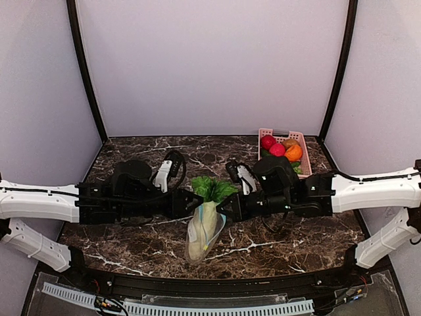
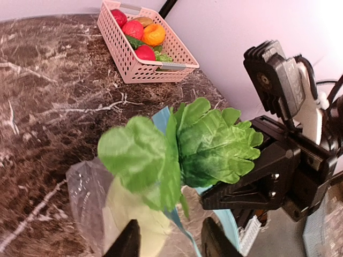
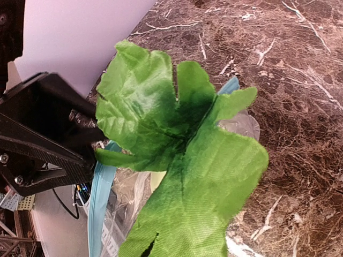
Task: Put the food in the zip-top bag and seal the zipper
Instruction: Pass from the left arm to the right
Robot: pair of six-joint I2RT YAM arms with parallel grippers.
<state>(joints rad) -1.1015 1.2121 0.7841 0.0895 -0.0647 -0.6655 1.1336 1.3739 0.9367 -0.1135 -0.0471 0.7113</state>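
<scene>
Toward the dark marble table's [image 1: 131, 148] near edge, the leafy green fabric vegetable [image 1: 212, 189] sits half inside the crinkly clear zip-top bag [image 1: 197, 243]. The right gripper [image 1: 222, 208], pinched closed, probably steadies its mouth. The left gripper [image 2: 171, 240] stands half-parted beside it.

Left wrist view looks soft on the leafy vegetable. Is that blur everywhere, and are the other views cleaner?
Left wrist: only the nearer lobe of the leafy green vegetable is blurred; the pink basket is sharp, and the wall at top right is washed out. Right wrist: leaf weave is crisp, hiding most of the zip-top bag. Top external: evenly lit, no glare.
</scene>
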